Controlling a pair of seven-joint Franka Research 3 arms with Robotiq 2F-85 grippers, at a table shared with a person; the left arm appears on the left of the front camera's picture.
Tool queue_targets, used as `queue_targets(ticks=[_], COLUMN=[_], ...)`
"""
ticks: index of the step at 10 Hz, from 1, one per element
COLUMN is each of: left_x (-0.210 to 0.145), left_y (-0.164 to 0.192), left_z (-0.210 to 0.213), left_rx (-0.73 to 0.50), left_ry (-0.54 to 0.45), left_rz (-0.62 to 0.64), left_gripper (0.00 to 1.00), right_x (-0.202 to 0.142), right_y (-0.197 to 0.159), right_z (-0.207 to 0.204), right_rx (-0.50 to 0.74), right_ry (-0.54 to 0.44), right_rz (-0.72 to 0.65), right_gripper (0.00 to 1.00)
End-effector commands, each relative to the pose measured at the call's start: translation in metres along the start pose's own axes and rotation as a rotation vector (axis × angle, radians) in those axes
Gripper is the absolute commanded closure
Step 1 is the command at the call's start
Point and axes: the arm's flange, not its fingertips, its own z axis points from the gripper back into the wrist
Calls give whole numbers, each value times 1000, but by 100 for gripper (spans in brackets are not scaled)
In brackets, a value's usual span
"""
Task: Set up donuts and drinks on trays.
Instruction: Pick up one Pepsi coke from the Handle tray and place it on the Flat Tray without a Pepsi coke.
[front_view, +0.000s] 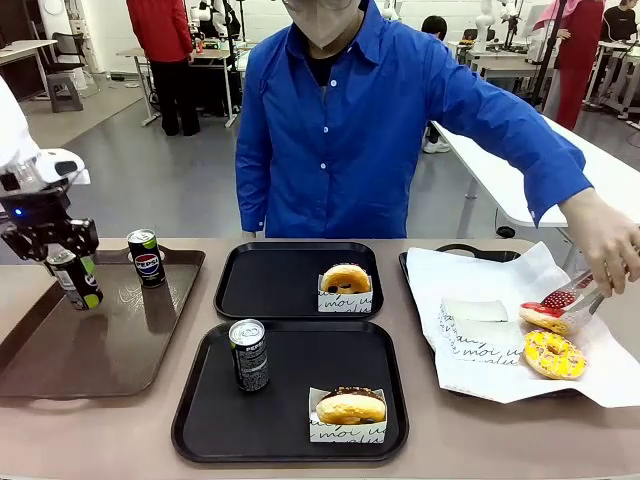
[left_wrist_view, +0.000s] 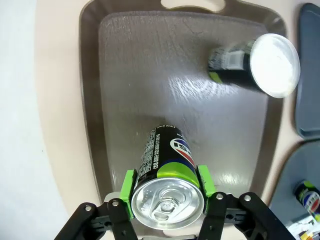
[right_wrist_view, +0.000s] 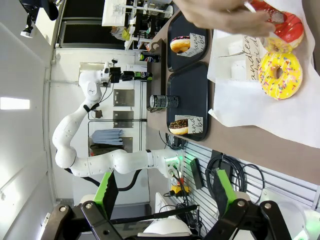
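One green-marked can (left_wrist_view: 166, 165), clasped by left tool (left_wrist_view: 167, 189), brown tray (left_wrist_view: 130, 75) beneath

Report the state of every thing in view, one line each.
Left gripper: shut on green can, at brown tray.
Right gripper: open, empty.
Logo can: upright on brown tray.
Front can: upright on near black tray.
Front donut: sleeved, on near black tray.
Back donut: sleeved, on far black tray.
Pink donut: pinched in tongs, held by a hand.
Yellow donut: bare, flat on paper.
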Motion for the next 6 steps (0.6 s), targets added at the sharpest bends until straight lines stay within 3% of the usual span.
queue_targets(ticks=[1, 4, 6], left_x=[-41, -93, -81], left_y=[-7, -13, -14], left_z=[68, 109, 115], left_rx=[3, 3, -6], left_ry=[-44, -47, -46], left_rz=[-37, -64, -40], left_gripper=[100, 100, 100], right_x=[0, 0, 0], right_y=[-1, -1, -1], right_z=[0, 0, 0], right_rx=[24, 24, 24], right_ry=[-3, -3, -3], right_rz=[17, 17, 17], right_gripper=[0, 0, 0])
